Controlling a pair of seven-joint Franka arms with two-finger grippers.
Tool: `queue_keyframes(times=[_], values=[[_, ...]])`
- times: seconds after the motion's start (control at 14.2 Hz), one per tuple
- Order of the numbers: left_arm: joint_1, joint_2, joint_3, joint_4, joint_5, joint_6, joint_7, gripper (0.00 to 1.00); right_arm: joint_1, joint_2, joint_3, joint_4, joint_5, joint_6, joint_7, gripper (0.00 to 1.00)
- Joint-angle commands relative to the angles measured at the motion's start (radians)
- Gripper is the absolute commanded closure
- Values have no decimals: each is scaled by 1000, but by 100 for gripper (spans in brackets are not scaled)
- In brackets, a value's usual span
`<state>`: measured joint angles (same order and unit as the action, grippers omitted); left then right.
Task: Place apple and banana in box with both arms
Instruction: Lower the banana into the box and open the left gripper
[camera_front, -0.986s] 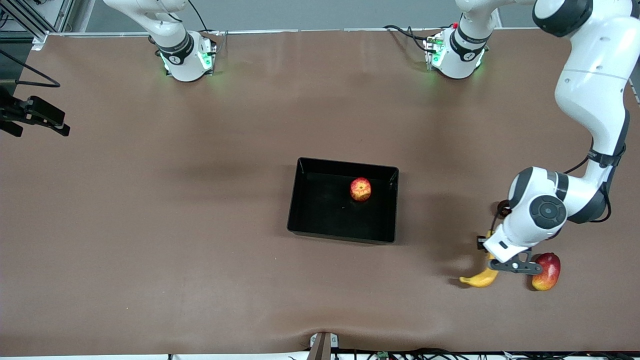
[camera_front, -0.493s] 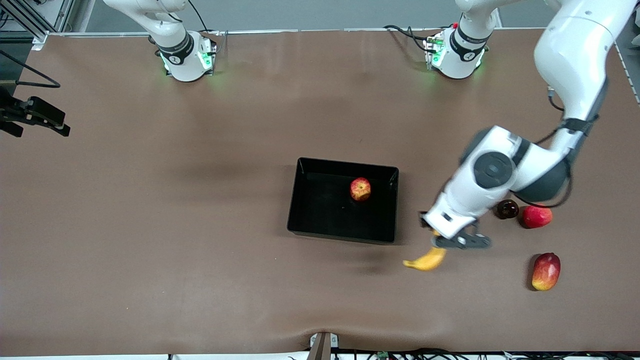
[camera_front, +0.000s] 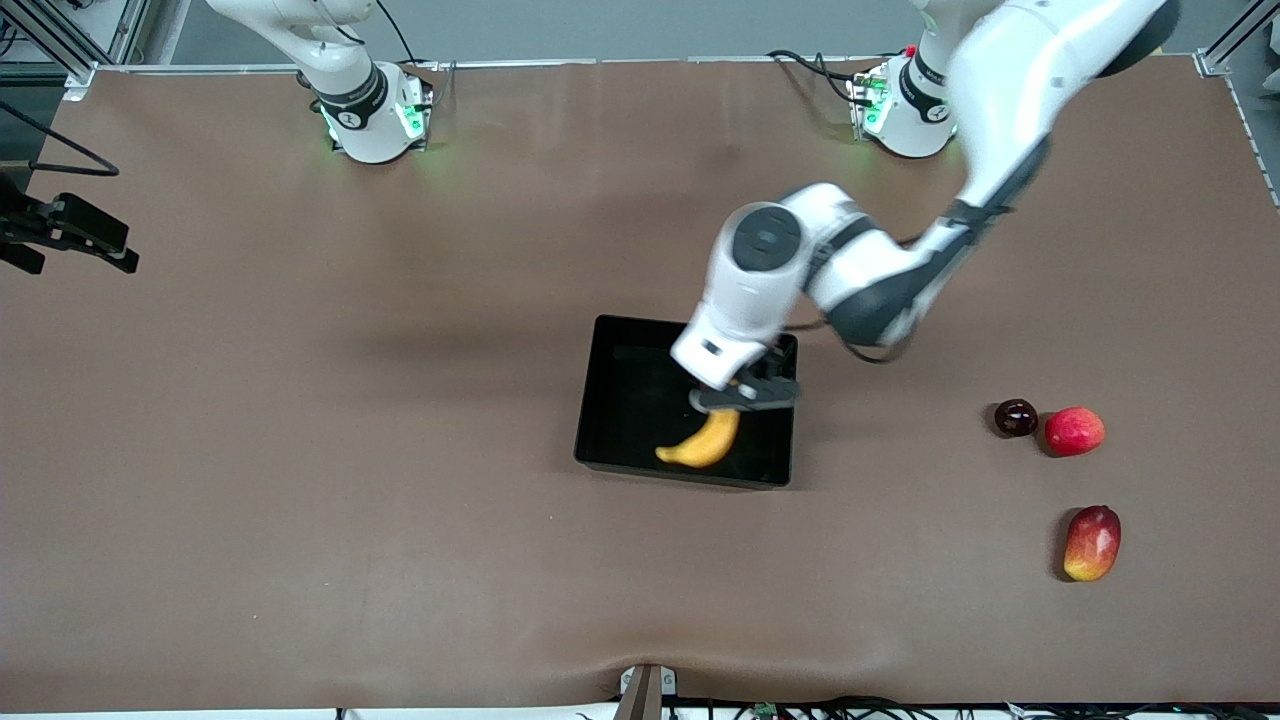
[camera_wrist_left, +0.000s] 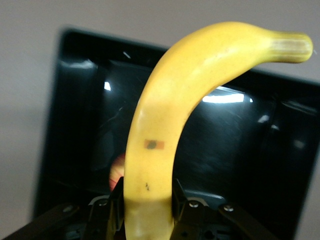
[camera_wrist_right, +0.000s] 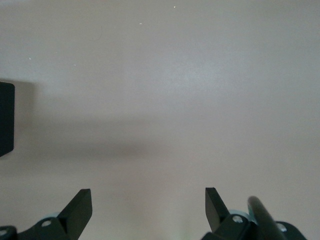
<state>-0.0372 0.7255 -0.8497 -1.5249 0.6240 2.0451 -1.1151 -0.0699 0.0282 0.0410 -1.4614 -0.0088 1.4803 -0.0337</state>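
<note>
Moved since half a second ago: the left gripper (camera_front: 745, 398) and its banana (camera_front: 700, 443) have travelled from over bare table near the mango to over the box (camera_front: 600, 400); fruits on the table have not shifted.

Near to far in the front view:

1. Mango (camera_front: 1092, 542). Oval, smooth, red shading to yellow. On the table toward the left arm's end, at about 4 o'clock from the box, well apart from it.

2. Banana. Curved, matte yellow skin with a small sticker; a pale stub end shows in the left wrist view (camera_wrist_left: 165, 130). Held by one end, the free end hanging toward 7 o'clock over the box's nearer half.

3. Red fruit (camera_front: 1075, 431). Round, smooth, uniformly red-pink. At 12 o'clock from the mango, just beside item 4.

4. Dark fruit (camera_front: 1016, 417). Small, round, glossy, nearly black.

5. Box. Shallow rectangle, glossy black plastic, low walls (camera_wrist_left: 75, 125). Centre of the table.

6. Apple (camera_wrist_left: 118, 172). Only a reddish sliver visible in the left wrist view, inside the box, mostly hidden by the banana; hidden by the arm in the front view.

7. Left gripper. Black fingers (camera_wrist_left: 116, 197) clamped on the banana's end, over the box.

8. Right gripper (camera_wrist_right: 148, 210). Waiting over bare brown table, fingers wide apart, holding nothing.
</note>
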Motion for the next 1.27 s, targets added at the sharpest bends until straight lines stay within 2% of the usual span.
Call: queue_keyframes(times=[0.0, 0.42, 0.63, 0.7, 0.77, 0.92, 0.99, 1.06, 1.2], values=[[-168, 46, 118, 97, -12, 13, -74, 100, -5, -1, 3, 7, -14, -8, -11, 0], [-319, 144, 285, 126, -12, 170, -115, 100, -4, -5, 3, -10, -14, -5, -15, 0], [-337, 172, 311, 124, -10, 181, -126, 100, 1, -14, 3, -45, -14, 8, -21, 0], [-337, 179, 313, 124, -10, 181, -124, 97, -1, -16, 3, -51, -13, 6, -25, 0], [-339, 187, 313, 124, -10, 181, -121, 84, -4, -19, 2, -54, -13, 3, -26, 0], [-342, 192, 313, 121, -7, 181, -124, 46, -18, -45, 0, -98, -13, 26, -49, 0], [-343, 190, 313, 123, -7, 181, -126, 6, -13, -68, 0, -131, -13, 47, -51, 0], [-342, 181, 313, 124, -6, 179, -127, 0, -11, -83, 2, -155, -13, 63, -51, 0], [-326, 131, 313, 124, -9, 158, -127, 0, -10, -97, 2, -174, -13, 67, -52, 0]])
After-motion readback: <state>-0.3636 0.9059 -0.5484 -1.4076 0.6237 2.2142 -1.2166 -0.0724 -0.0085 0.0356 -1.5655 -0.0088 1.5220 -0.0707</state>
